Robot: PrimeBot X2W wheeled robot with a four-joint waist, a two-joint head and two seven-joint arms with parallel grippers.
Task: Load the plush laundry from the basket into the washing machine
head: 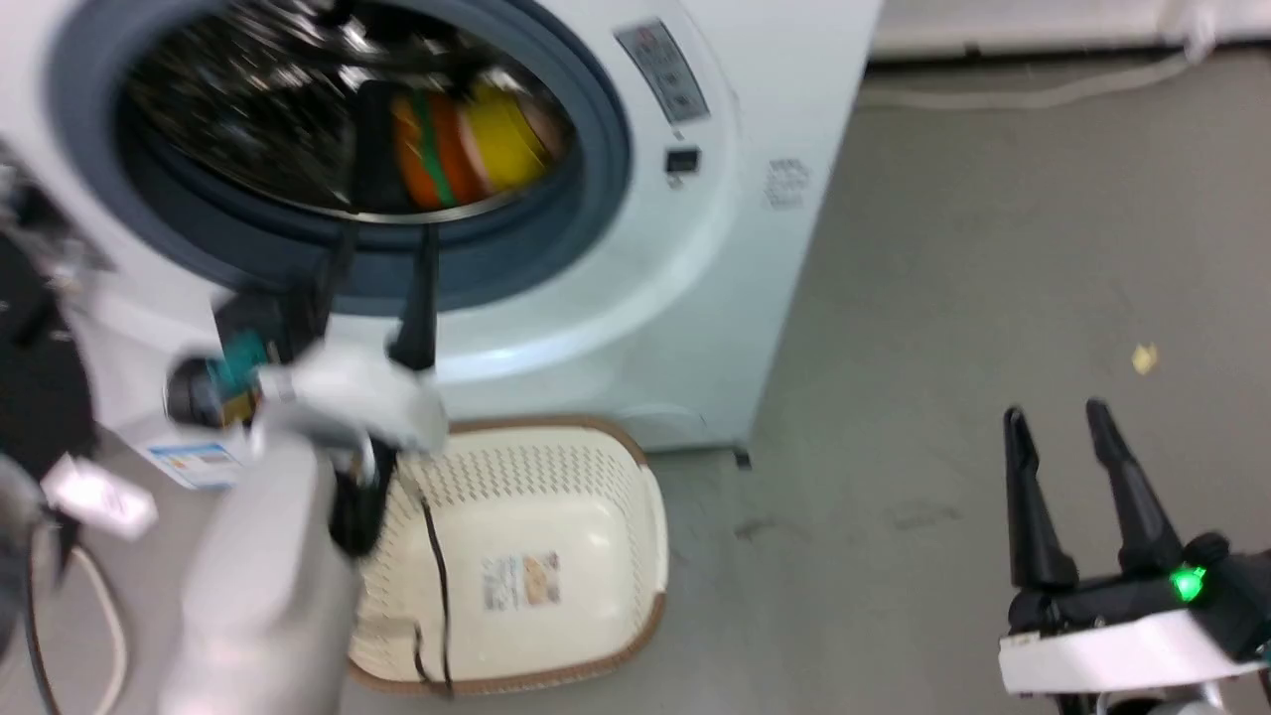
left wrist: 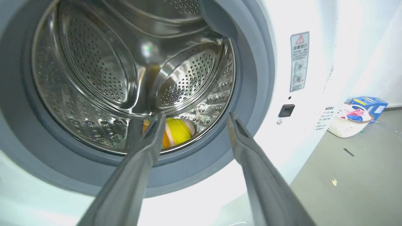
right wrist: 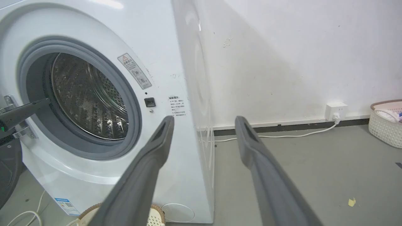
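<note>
Plush laundry (head: 449,149) in drum (head: 238,119), head view

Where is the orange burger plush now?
In the head view the orange plush lies inside the washing machine, the yellow plush at its right, just beyond the left gripper.

Motion blur smears the head view: the washing machine (head: 715,228) and the basket (head: 556,497) look soft, and the plush toys (head: 467,139) are streaked. In the left wrist view the machine's white front burns out to glare, and the steel drum (left wrist: 94,62) mirrors bright highlights. The right wrist view is sharp and evenly lit, with a soft shadow on the wall (right wrist: 251,78); straight edges bow.
</note>
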